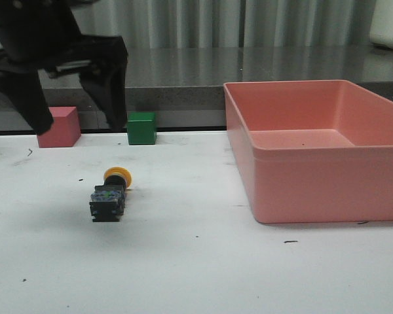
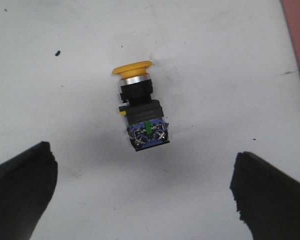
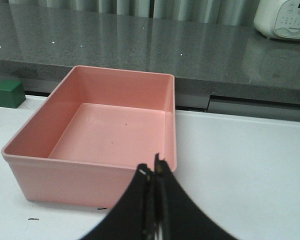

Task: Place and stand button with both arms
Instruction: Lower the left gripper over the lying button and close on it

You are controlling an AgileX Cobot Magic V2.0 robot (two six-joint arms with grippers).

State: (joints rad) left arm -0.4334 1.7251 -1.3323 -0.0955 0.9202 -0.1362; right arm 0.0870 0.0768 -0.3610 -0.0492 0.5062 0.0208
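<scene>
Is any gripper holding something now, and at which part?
Nothing is held. The left gripper is open above the button, which lies on its side on the table. The right gripper is shut and empty.

- The button point(image 2: 140, 107) has a smooth yellow plastic cap with a slight sheen, a bright metal ring beneath it, a matt black plastic collar and a bluish base end with small shiny metal screws.
- The tabletop point(image 1: 196, 275) is matt white, smooth, flecked with small dark marks.
- The pink bin point(image 1: 318, 147) looks like smooth moulded plastic with a soft satin sheen.
- The left end effector point(image 1: 75, 88) and the right end effector point(image 3: 155, 175) are matt black.
- The counter point(image 3: 140, 45) behind is polished, speckled grey stone, glossy and reflective.
- The green cube point(image 1: 141, 127) and the pink-red cube point(image 1: 59, 127) look matt and smooth.
</scene>
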